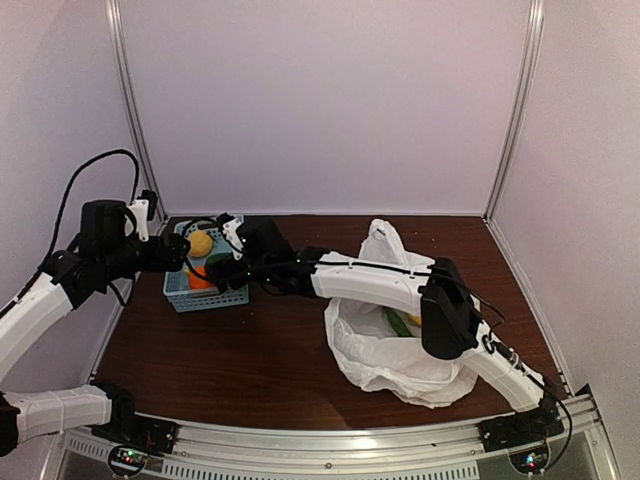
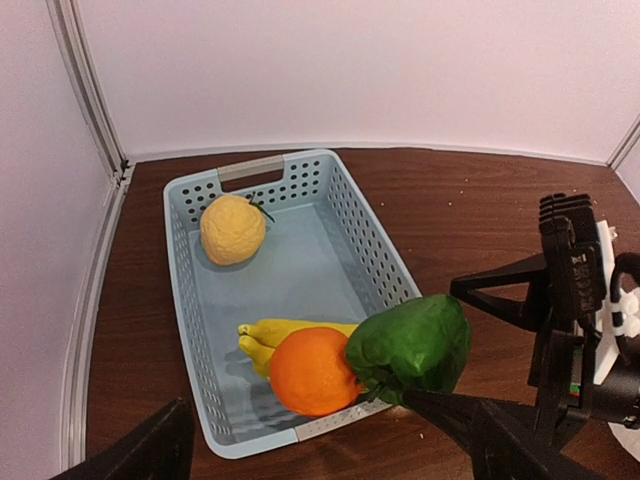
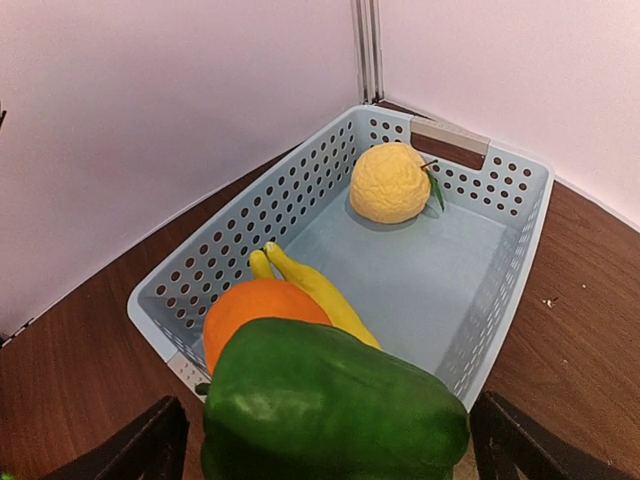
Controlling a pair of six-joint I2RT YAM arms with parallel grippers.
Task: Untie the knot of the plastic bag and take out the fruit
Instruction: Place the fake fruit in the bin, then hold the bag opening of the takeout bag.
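Note:
My right gripper (image 3: 330,425) is open around a green pepper (image 3: 330,400) at the near corner of the blue basket (image 3: 300,190); the pepper also shows in the left wrist view (image 2: 412,345). In the basket lie a bumpy yellow citrus (image 2: 232,229), an orange (image 2: 312,370) and small yellow bananas (image 2: 285,332). My left gripper (image 2: 295,402) is open and empty, hovering at the basket's near end. The white plastic bag (image 1: 390,345) lies at the right with its mouth gaping; green and yellow pieces (image 1: 400,322) show inside. No knot shows.
The basket (image 1: 205,290) stands at the back left, close to the left wall and the corner post. The right arm (image 1: 360,275) stretches across the table from the bag to the basket. White walls enclose the dark wooden table (image 1: 250,350) on three sides.

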